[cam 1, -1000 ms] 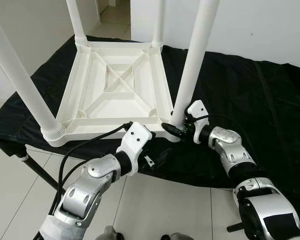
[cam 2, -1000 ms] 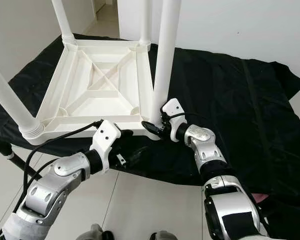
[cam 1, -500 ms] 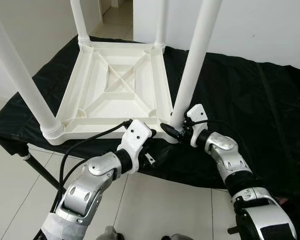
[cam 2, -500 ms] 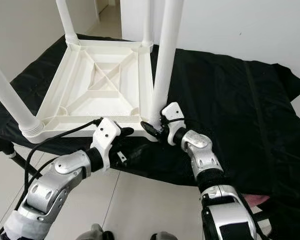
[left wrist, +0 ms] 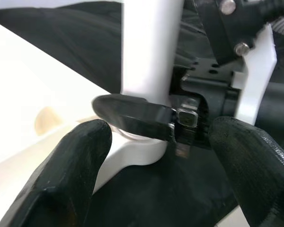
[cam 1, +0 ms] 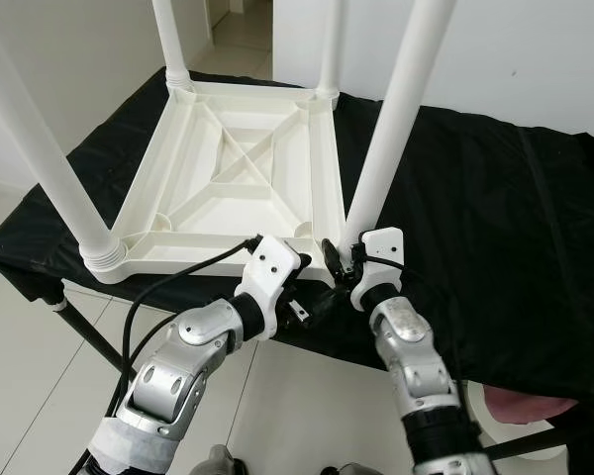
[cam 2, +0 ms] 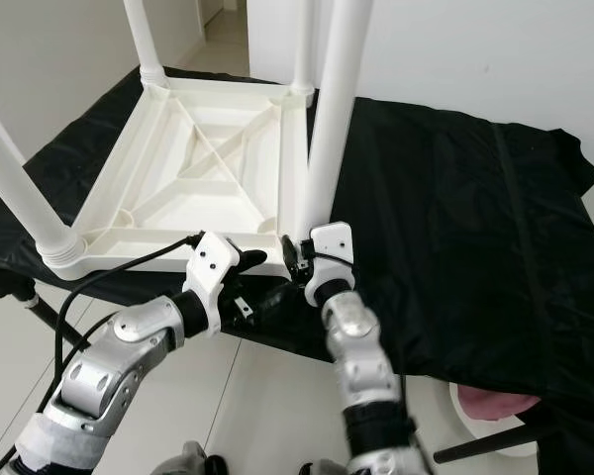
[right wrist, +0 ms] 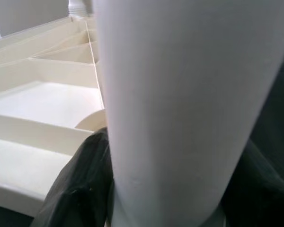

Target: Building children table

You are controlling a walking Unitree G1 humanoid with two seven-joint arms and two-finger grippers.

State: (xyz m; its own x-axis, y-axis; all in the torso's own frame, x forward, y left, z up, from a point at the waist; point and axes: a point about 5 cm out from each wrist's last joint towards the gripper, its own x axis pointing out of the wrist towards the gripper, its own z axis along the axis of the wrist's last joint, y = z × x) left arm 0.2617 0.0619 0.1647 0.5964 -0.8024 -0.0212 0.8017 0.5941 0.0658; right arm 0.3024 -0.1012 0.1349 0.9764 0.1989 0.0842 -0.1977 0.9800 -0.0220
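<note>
Upturned white children table (cam 1: 228,188) on black cloth (cam 1: 495,218), four legs pointing up. Sits toward the robot's left half of the cloth, near edge overhanging slightly toward the robot.

Right gripper (cam 1: 339,265) at base of near-right leg (cam 1: 391,129), just above the corner socket. Black fingers (right wrist: 78,189) on both sides of the leg in the right wrist view, pressed against it, so clamped on the leg. In the left wrist view, one right finger wraps the leg's foot where it meets the socket.

Left gripper (cam 1: 312,302) just below the same corner, at the table's near edge, beside the right gripper. Fingertips (left wrist: 68,165) spread wide apart in the left wrist view, nothing between them; pointing at the corner socket and the right gripper's body.

Versus 1.0 s ago: right forearm swung in from the robot's right, elbow now tucked almost straight below the gripper; wrist turned, white housing now facing the camera. Grip point on the leg unchanged. Left arm about the same, gripper nudged closer to the corner. Whole scene shifted a little down and right, so camera moved; table not moved relative to cloth. Pink object (cam 1: 520,406) now in view at floor level, lower right, under the cloth edge; cannot tell what it is.
</note>
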